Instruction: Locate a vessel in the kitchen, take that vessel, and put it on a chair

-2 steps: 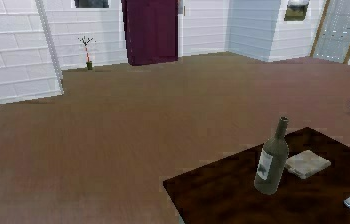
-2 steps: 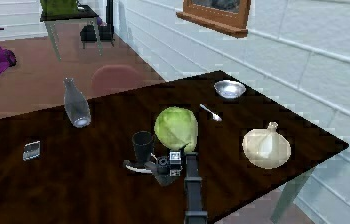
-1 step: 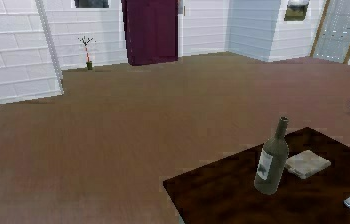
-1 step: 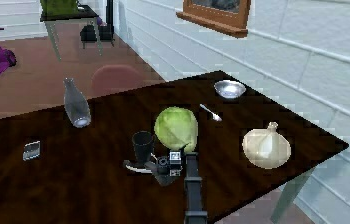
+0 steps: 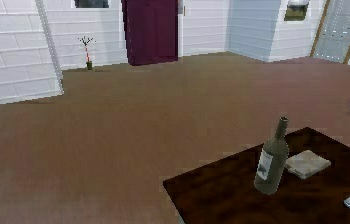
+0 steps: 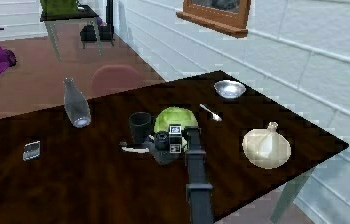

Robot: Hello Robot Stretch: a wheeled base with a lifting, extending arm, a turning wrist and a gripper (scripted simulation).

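The gripper (image 6: pixel 146 146) sits at the end of the dark arm, just in front of a green rounded thing (image 6: pixel 180 120) near the middle of the dark wooden bench (image 6: pixel 43 175); I cannot tell whether its fingers are spread or pressed together, nor whether it holds anything, since a dark cylindrical cup (image 6: pixel 140 124) stands on the bench right at it. That cup, just beside the green thing, looks the likeliest vessel; I judge it light, stiff and breakable, with smooth walls that could slip, so the wall below the rim seems the place to take it. Farther from the green thing stand an upright clear glass bottle (image 6: pixel 75 102), a silver bowl (image 6: pixel 230 89) with a spoon (image 6: pixel 210 113), and a cream narrow-necked jug (image 6: pixel 266 147), all well apart from it; a lift straight up should clear them. Beyond the green thing, past the bench's far edge, a reddish round-backed chair (image 6: pixel 116 78) stands, with open brown floor (image 5: pixel 133 120) around.
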